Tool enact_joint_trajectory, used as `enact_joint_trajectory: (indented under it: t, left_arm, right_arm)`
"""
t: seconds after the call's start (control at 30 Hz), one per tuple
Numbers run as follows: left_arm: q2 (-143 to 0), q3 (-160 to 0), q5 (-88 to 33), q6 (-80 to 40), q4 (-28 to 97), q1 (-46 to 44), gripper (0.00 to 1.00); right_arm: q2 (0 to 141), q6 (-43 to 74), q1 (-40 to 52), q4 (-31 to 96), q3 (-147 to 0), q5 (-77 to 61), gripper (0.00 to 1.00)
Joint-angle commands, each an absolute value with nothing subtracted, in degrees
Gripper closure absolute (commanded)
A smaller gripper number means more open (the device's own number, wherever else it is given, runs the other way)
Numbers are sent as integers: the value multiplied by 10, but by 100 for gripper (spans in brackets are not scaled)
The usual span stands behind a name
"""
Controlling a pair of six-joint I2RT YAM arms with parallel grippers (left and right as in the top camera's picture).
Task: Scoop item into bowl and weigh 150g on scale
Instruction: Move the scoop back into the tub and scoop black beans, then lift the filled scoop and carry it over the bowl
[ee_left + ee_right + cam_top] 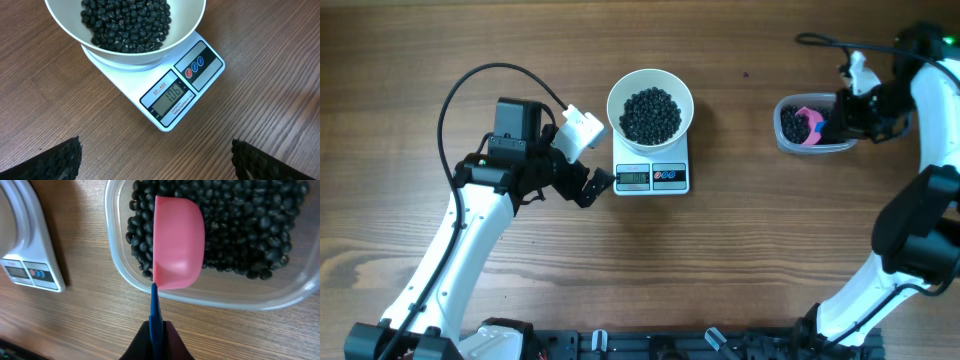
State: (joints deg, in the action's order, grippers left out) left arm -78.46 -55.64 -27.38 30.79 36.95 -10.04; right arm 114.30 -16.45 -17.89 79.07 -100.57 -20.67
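clear tub point(240, 297) | pink scoop point(178, 242) over it, blue handle | wooden table point(740, 270)

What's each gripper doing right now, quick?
Left gripper: open, empty, beside the scale.
Right gripper: shut on the blue handle of the pink scoop, over the tub of beans.

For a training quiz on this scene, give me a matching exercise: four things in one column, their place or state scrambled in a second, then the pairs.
1. bowl
2. pink scoop
3. left pincer
4. clear tub

A. open and empty, beside the scale
B. on the scale, holding beans
C. away from the scale, beans inside
D. over the tub, handle clamped in the right pincer

Pairs: 1-B, 2-D, 3-A, 4-C
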Motion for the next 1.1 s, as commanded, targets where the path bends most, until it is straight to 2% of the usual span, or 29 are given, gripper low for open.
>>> enact_joint_trajectory:
  t: [0.0, 0.27, 0.5, 0.8, 1.07]
  left_arm:
    - [-785, -554, -285, 311, 369, -98, 0]
    - [-785, -554, -285, 311, 369, -98, 0]
    - [-785, -554, -285, 311, 369, -98, 0]
    - [-785, -554, -285, 311, 369, -98, 0]
    - [-785, -554, -285, 311, 369, -98, 0]
  right_arm:
    - [1149, -185, -219, 801, -999, -255, 96]
    - [1149, -247, -308, 824, -999, -362, 96]
    - [1149, -272, -345, 848, -999, -429, 96]
    - [1149, -291, -332, 878, -999, -526, 96]
    - [1149, -242, -246, 880, -1019, -526, 96]
